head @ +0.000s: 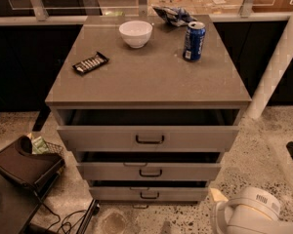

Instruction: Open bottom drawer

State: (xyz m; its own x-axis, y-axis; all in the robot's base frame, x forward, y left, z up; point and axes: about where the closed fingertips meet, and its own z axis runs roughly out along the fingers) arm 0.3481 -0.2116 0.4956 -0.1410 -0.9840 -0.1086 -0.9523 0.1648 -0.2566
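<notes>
Bottom drawer [149,194] lowest of three in the grey cabinet, just above the speckled floor [263,150]; front out a little, dark gap above it; small dark handle in its middle. Gripper [217,196] low on the right, just beside that drawer's right end; open or shut, cannot tell; round white arm [251,213] behind it in the near right corner. Middle drawer [149,171] and top drawer [149,138] above, each out a bit too. On the cabinet top [151,82]: white bowl [136,33] far and middle; blue soda can [194,41] to the right; dark snack bar [90,63] to the left; crumpled chip bag [171,14] at the far edge. Brown bag [22,162] on a dark stand, left.
</notes>
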